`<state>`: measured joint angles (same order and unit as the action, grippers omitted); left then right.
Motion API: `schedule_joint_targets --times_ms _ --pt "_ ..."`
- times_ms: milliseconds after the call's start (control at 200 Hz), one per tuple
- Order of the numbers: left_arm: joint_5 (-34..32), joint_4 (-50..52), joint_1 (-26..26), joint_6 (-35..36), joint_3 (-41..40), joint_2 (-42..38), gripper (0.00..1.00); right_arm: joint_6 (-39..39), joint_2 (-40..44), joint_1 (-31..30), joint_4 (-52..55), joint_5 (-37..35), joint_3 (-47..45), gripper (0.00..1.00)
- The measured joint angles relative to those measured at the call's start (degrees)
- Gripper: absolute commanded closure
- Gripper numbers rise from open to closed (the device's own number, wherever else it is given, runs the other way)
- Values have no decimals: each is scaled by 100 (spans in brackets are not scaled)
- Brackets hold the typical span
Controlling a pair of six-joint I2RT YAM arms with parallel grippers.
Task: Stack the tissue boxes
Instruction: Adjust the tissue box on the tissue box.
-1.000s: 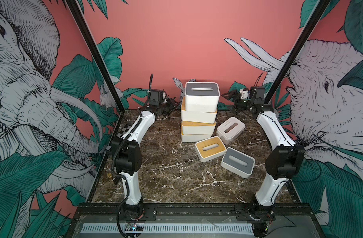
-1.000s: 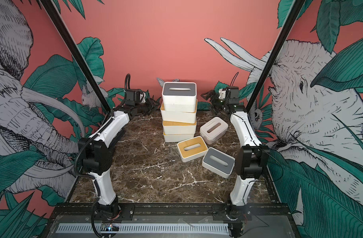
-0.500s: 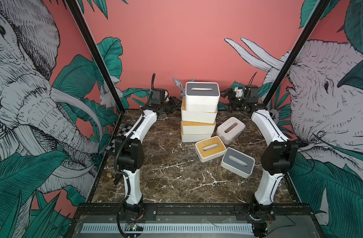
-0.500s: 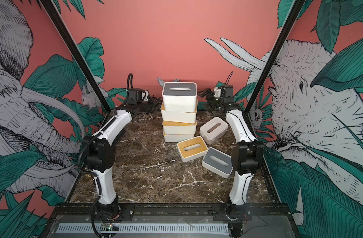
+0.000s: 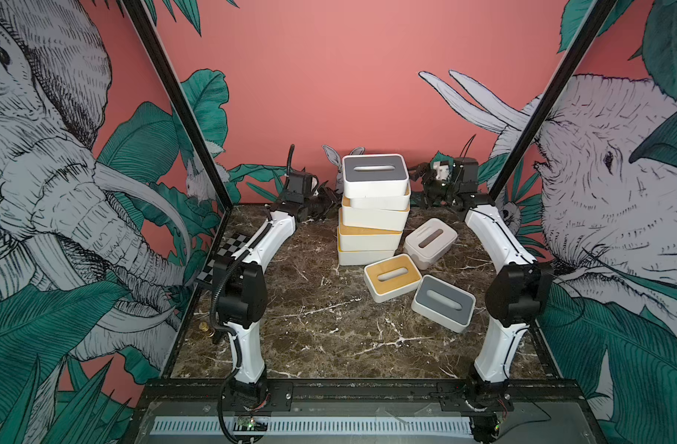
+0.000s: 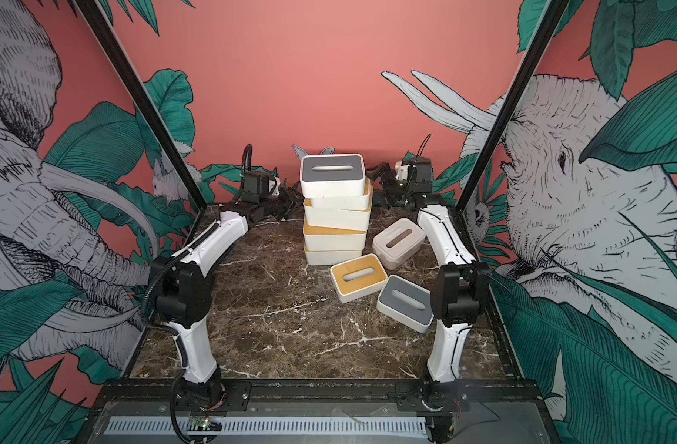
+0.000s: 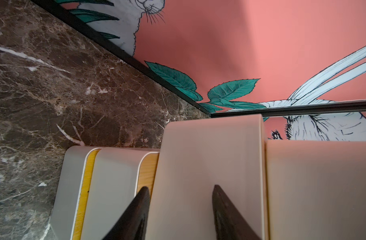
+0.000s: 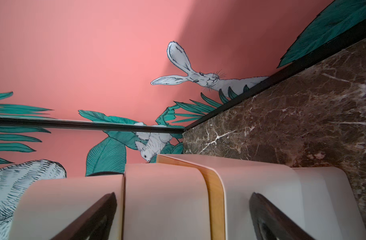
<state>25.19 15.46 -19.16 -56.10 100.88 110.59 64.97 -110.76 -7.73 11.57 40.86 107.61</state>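
Observation:
Several tissue boxes form a leaning stack (image 5: 371, 221) at the back centre, topped by a grey-lidded box (image 5: 375, 175). Three more lie loose to its right: a pale box (image 5: 431, 241), a bamboo-lidded box (image 5: 392, 276) and a grey-lidded box (image 5: 443, 301). My left gripper (image 5: 331, 198) points at the stack's left side, jaws partly open, its tips close against one box's wall (image 7: 209, 155); whether they touch is unclear. On the opposite side my right gripper (image 5: 415, 178) stands wide open, its jaws spanning more than one box wall (image 8: 163, 197) of the upper stack.
The marble table (image 5: 321, 326) is boxed in by printed walls on three sides, with a black frame rail along the front. A checkerboard panel (image 5: 225, 250) leans at the left wall behind my left arm. A small brass fitting (image 5: 204, 328) sits by the left edge.
My right gripper has moved left, closer to the upper stack. My left gripper has edged toward the stack's left side. The upper boxes of the stack have shifted slightly; the loose boxes have not moved.

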Motion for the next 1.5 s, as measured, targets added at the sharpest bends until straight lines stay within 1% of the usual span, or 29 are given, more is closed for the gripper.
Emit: schedule_joint_targets --times_ms 250,580,820,1030,1500 --pt "-66 -98 -42 -68 -223 -216 49 48 0 0 -188 -17 -210 1" --pt "-227 -170 -151 -142 -518 -479 49 197 0 -7 -334 -52 -260 1" --pt "-260 -212 -179 -155 -682 -638 48 334 26 -39 -669 -111 -459 1" --pt "-326 -212 -188 -157 -796 -765 48 378 114 -131 -857 -280 -627 1" --pt "-380 -278 -179 -247 -855 -772 48 415 367 -289 -887 -734 -911 1"
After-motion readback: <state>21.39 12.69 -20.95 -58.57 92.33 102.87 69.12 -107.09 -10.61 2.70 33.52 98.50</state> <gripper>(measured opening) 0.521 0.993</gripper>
